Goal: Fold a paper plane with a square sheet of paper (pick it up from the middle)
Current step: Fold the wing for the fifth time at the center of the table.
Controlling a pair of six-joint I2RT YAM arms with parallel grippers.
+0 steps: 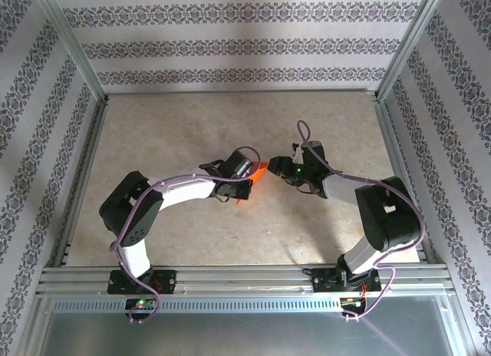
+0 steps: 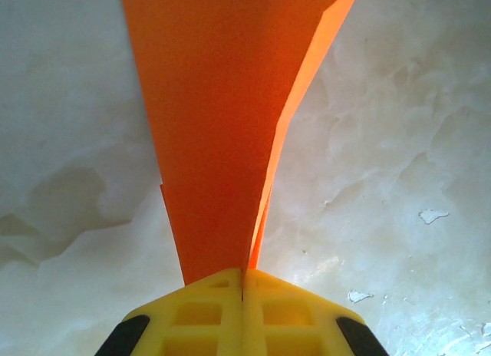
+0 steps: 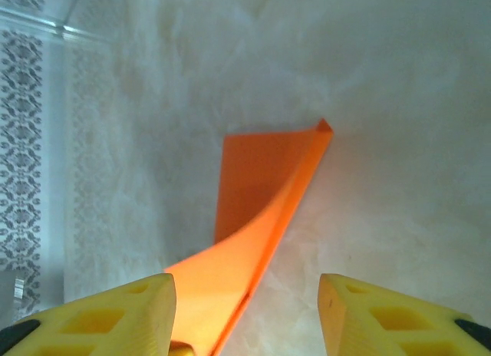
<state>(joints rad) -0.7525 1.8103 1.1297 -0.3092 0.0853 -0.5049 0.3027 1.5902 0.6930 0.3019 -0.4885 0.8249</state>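
Note:
The square sheet of paper (image 2: 222, 126) is bright orange-red and folded along a crease into a long doubled strip. My left gripper (image 2: 243, 283) is shut on its near end, and the strip fans out away from the yellow fingers above the table. In the right wrist view the paper (image 3: 261, 187) curves up from the table towards my right gripper (image 3: 245, 283). That gripper is open, and the paper's edge lies close to its left finger (image 3: 130, 310). From above, both grippers meet at the paper (image 1: 258, 173) mid-table. The paper plane is this same folded sheet.
The pale marbled tabletop (image 1: 230, 126) lies under both arms. Patterned walls and a metal frame (image 1: 77, 64) enclose it on three sides. A few white flecks (image 2: 432, 215) mark the surface to the right of the left gripper.

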